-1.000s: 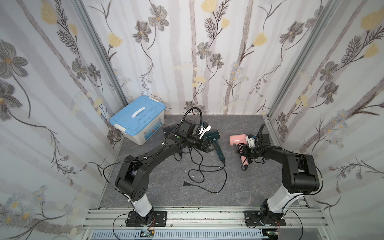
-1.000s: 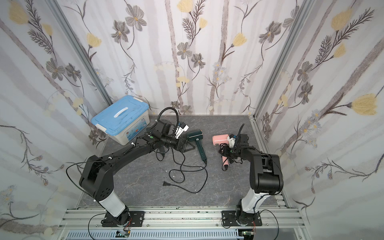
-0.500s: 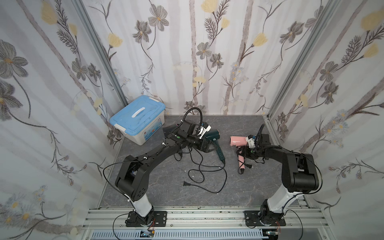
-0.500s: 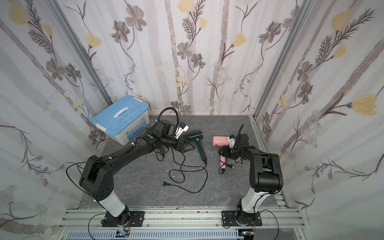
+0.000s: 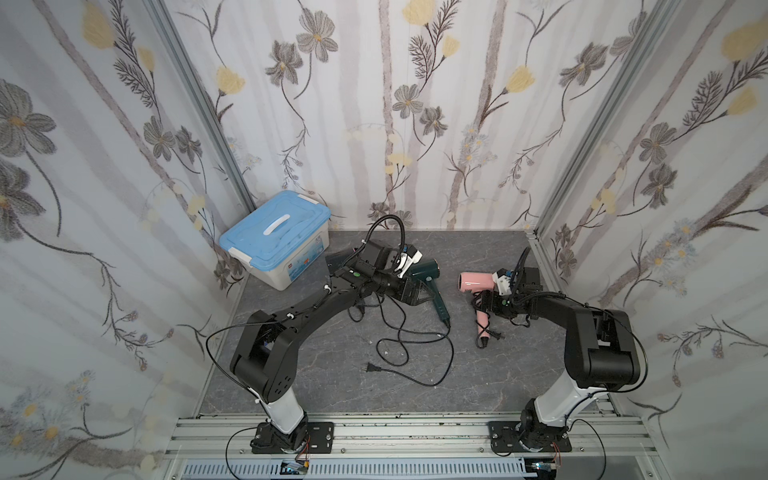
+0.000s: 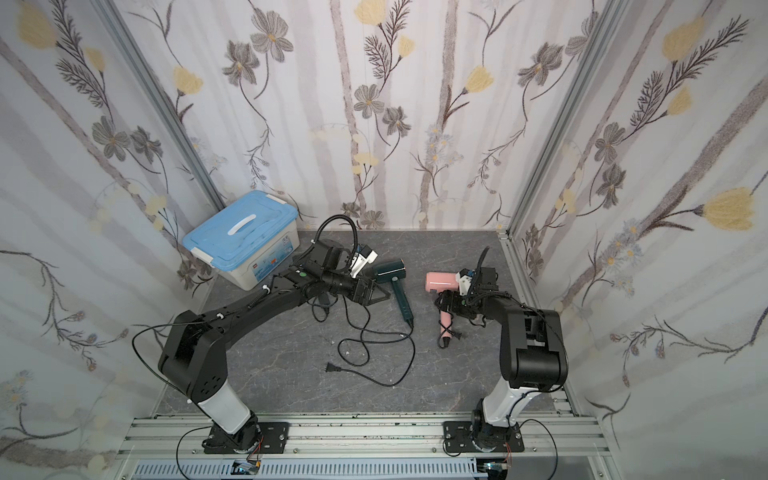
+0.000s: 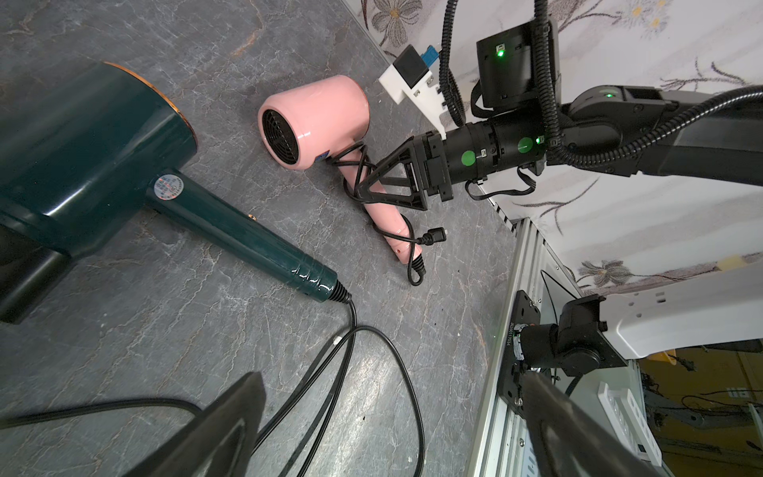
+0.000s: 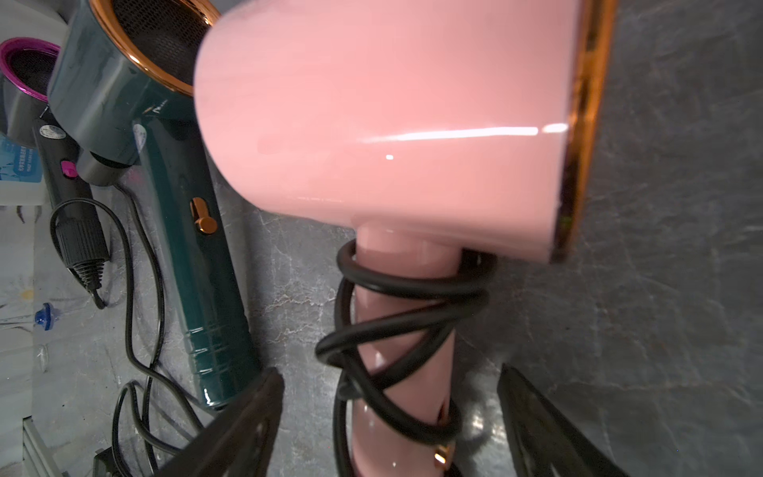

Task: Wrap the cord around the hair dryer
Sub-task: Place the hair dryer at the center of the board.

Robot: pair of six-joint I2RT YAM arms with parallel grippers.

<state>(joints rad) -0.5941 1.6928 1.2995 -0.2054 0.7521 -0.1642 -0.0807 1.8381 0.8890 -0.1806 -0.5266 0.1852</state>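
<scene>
Read with the back wall at twelve, the pink plastic hair dryer (image 5: 473, 283) lies on its side on the grey marbled surface (image 5: 299, 374) at about two o'clock. Its barrel points toward nine and its handle runs down toward six. Its thin black cord (image 8: 396, 326) crosses the handle in several loose turns, and the plug end (image 7: 435, 236) sticks out near the handle's foot. The wrap looks done but unsecured, so any knock could loosen it.

The right hand (image 8: 390, 371) straddles that handle with its jaws wide apart on either side, gripping nothing. My guess is that the dryer lies flat so the coils can rest under their own weight.

The dark green glossy hair dryer (image 5: 428, 272) sits near twelve o'clock, handle toward five. Its long black cable (image 5: 415, 347) sprawls in open loops across the middle, ending in a two-pin plug (image 5: 371, 367) toward six. The left hand (image 7: 394, 376), fully open and empty, hovers just beside the green barrel and looks along the handle, likely placed to take that dryer next.

A blue-lidded white storage box (image 5: 276, 237) stands at ten o'clock, well apart.
</scene>
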